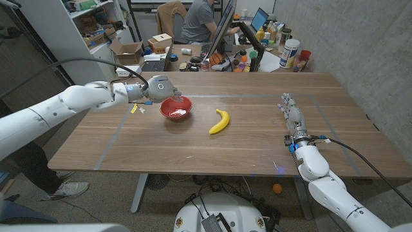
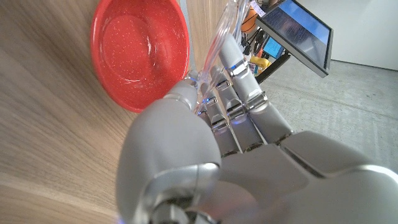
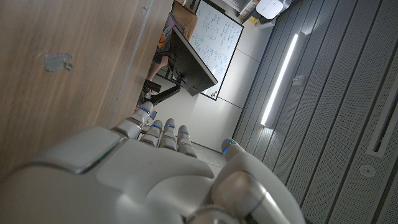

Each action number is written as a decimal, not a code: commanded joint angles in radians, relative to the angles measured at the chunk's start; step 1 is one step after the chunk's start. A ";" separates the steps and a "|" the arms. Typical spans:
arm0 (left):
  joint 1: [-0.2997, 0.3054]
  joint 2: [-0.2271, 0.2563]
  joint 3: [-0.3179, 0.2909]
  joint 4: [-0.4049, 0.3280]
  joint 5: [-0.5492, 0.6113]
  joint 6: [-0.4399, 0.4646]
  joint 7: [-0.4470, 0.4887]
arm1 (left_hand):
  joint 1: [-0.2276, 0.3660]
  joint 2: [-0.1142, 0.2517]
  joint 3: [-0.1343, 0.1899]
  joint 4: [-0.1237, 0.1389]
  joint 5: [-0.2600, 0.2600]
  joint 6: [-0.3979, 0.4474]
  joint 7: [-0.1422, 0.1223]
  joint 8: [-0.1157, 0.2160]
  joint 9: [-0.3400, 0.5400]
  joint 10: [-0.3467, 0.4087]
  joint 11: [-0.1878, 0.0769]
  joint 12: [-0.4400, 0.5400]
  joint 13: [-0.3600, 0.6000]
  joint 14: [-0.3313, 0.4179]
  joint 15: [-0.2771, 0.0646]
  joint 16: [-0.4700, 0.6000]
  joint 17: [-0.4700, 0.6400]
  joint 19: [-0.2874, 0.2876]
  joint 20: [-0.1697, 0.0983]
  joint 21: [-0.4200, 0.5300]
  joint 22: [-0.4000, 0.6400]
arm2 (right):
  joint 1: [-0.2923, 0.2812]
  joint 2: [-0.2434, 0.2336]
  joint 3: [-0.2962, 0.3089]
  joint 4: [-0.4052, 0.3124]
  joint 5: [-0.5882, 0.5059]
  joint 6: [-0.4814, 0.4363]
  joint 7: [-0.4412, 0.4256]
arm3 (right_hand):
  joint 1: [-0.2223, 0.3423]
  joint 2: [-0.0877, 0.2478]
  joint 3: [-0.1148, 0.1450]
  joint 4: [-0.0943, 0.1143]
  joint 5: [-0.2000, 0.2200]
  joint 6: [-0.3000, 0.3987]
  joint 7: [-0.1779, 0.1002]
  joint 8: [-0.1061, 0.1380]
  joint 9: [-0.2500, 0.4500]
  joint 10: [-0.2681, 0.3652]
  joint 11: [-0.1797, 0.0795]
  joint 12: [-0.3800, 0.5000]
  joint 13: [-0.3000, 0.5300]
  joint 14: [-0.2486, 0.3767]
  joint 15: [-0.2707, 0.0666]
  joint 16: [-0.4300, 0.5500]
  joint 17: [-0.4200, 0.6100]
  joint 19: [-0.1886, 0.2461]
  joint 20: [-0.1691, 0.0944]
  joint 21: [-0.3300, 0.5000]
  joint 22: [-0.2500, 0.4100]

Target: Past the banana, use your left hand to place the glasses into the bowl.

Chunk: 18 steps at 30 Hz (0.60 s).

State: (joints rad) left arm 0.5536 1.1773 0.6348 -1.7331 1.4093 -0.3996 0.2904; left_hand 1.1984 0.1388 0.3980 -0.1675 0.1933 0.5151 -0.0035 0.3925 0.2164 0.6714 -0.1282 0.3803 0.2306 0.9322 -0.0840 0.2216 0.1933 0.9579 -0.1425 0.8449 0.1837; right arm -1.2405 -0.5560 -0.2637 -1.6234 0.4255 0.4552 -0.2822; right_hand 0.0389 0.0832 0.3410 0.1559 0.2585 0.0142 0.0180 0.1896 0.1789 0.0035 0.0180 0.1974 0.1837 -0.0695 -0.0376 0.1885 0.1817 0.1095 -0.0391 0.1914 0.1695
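On the wooden bench (image 1: pixel 257 138), seen from the head view, the left robot hand (image 1: pixel 159 86) sits just over the far-left rim of the red bowl (image 1: pixel 176 108). The banana (image 1: pixel 220 121) lies near the bowl, on its right side, not touching it. The right robot hand (image 1: pixel 291 113) waits well apart near the right side of the bench, holding nothing, with its fingers pointing away from the robot. I judge the step to be the drop: the glasses have been carried to the bowl and now need letting go.

In the left wrist view, the left robot hand (image 2: pixel 217 143) pinches the glasses (image 2: pixel 219 43), which are clear and thin. They stick out past the fingertips, just beside the bowl (image 2: pixel 140 53) and not yet inside it. The bowl looks empty, though a clear thing would be hard to spot in there. Next, the robot hand should move a little more over the middle of the bowl, then open its fingers so the glasses fall in.

In the right wrist view, the right robot hand (image 3: pixel 168 180) has its fingers straight and close together, next to the bench (image 3: pixel 68 68).
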 commanded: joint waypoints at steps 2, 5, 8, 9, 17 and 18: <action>-0.037 -0.004 0.040 0.053 0.046 0.022 0.015 | -0.003 0.010 0.047 0.038 0.005 0.037 0.025 -0.003 0.004 0.004 -0.010 -0.004 0.006 0.058 -0.155 -0.001 0.003 -0.006 -0.035 0.007 0.001 | 0.006 0.001 -0.003 0.002 -0.003 -0.010 0.000 | 0.002 0.049 0.006 -0.003 0.007 0.002 0.007 -0.002 0.002 0.005 0.005 -0.004 0.005 0.001 -0.007 -0.002 -0.001 -0.004 -0.064 0.002 0.003; -0.059 -0.019 0.062 0.082 0.082 0.025 0.033 | -0.004 0.010 0.047 0.039 0.005 0.039 0.023 -0.003 0.005 0.005 -0.011 -0.004 0.007 0.058 -0.155 -0.001 0.003 -0.007 -0.035 0.007 0.001 | 0.012 0.003 -0.007 0.006 -0.005 -0.011 0.002 | 0.001 0.049 0.006 -0.003 0.007 0.002 0.007 -0.002 0.002 0.004 0.003 -0.004 0.005 0.001 -0.008 -0.002 -0.001 -0.003 -0.064 0.002 0.003; -0.076 -0.030 0.082 0.108 0.101 0.027 0.056 | -0.006 0.009 0.047 0.038 0.005 0.039 0.023 -0.004 0.005 0.006 -0.010 -0.005 0.008 0.057 -0.156 -0.002 0.003 -0.008 -0.034 0.008 0.001 | 0.014 0.003 -0.007 0.005 -0.006 -0.016 -0.001 | 0.001 0.049 0.006 -0.003 0.007 0.003 0.008 -0.001 0.002 0.005 0.003 -0.004 0.005 0.002 -0.007 -0.002 -0.001 -0.004 -0.064 0.002 0.003; -0.080 -0.034 0.086 0.116 0.095 0.024 0.054 | -0.006 0.009 0.048 0.038 0.005 0.040 0.022 -0.004 0.005 0.007 -0.012 -0.005 0.008 0.057 -0.156 -0.002 0.003 -0.008 -0.034 0.008 0.001 | 0.014 0.002 -0.007 0.004 -0.005 -0.018 0.000 | 0.001 0.049 0.006 -0.003 0.007 0.003 0.008 -0.001 0.002 0.005 0.003 -0.004 0.005 0.002 -0.006 -0.002 -0.001 -0.003 -0.064 0.002 0.003; -0.130 -0.061 0.151 0.169 0.150 0.013 0.098 | -0.009 0.007 0.048 0.037 0.005 0.046 0.018 -0.005 0.005 0.010 -0.014 -0.005 0.010 0.055 -0.156 -0.004 0.003 -0.013 -0.035 0.008 0.001 | 0.019 -0.001 -0.008 0.006 -0.005 -0.028 -0.003 | 0.001 0.049 0.006 -0.003 0.007 0.002 0.008 -0.002 0.002 0.004 0.004 -0.004 0.005 0.002 -0.007 -0.002 -0.001 -0.004 -0.063 0.002 0.003; -0.137 -0.063 0.161 0.173 0.168 0.017 0.109 | -0.009 0.006 0.048 0.037 0.005 0.046 0.018 -0.005 0.005 0.010 -0.014 -0.005 0.010 0.054 -0.156 -0.004 0.003 -0.013 -0.035 0.008 0.001 | 0.019 -0.001 -0.008 0.006 -0.005 -0.028 -0.004 | 0.001 0.049 0.006 -0.003 0.007 0.002 0.008 -0.002 0.002 0.004 0.004 -0.004 0.005 0.002 -0.007 -0.002 -0.001 -0.004 -0.064 0.002 0.003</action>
State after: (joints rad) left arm 0.4779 1.1472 0.7195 -1.6298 1.5045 -0.3793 0.3441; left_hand 1.1883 0.1356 0.4001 -0.1696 0.1905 0.5329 -0.0070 0.3860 0.2162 0.6767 -0.1345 0.3803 0.2383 0.9321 -0.0840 0.2199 0.1930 0.9496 -0.1339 0.8438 0.1795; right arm -1.2289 -0.5555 -0.2689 -1.6210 0.4223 0.4383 -0.2828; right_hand 0.0388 0.0832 0.3410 0.1559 0.2585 0.0142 0.0180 0.1896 0.1789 0.0035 0.0180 0.1974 0.1837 -0.0695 -0.0376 0.1885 0.1817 0.1060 -0.0356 0.1914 0.1695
